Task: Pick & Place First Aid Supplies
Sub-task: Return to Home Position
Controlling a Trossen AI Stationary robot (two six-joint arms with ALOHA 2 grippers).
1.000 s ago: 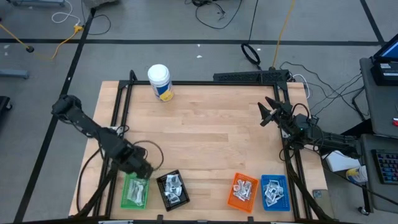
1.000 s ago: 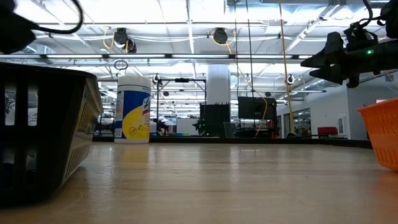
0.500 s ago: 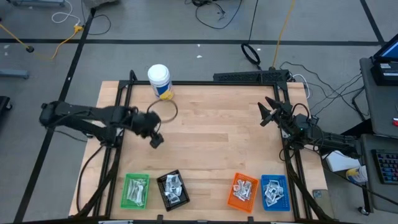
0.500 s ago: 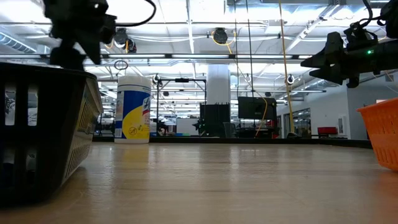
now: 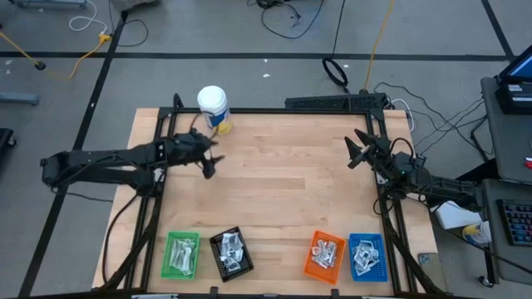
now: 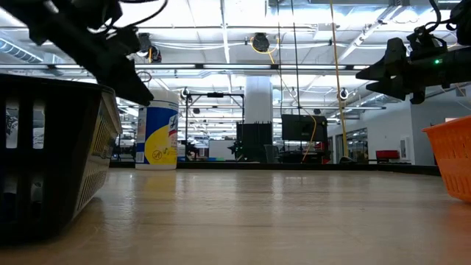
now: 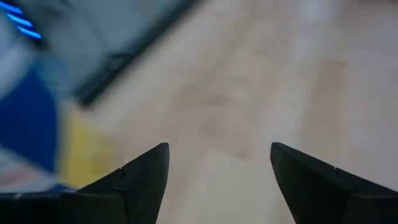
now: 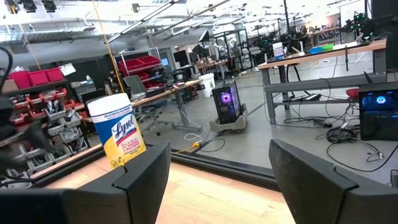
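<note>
The first aid supplies lie as small pale packets in four trays along the table's near edge: green (image 5: 181, 253), black (image 5: 230, 252), orange (image 5: 326, 253) and blue (image 5: 366, 253). My left gripper (image 5: 209, 165) hovers above the wood at the table's far left, just near of the white bottle. In its wrist view it (image 7: 217, 152) is open, with only bare wood between the fingers. My right gripper (image 5: 353, 154) waits open at the table's right edge, held high (image 6: 372, 73) and pointing toward the left (image 8: 217, 149).
The tall white bottle with a yellow label (image 5: 214, 108) stands upright at the far left edge, close to my left gripper; it also shows in the low view (image 6: 157, 129). Black frame rails (image 5: 274, 109) run along the table's far and side edges. Bare wood (image 5: 283, 183) fills the middle.
My left gripper has swung from above the green tray at the near edge toward the far edge, ending beside the white bottle. It has turned about on the way. The packets and trays lie as before.
</note>
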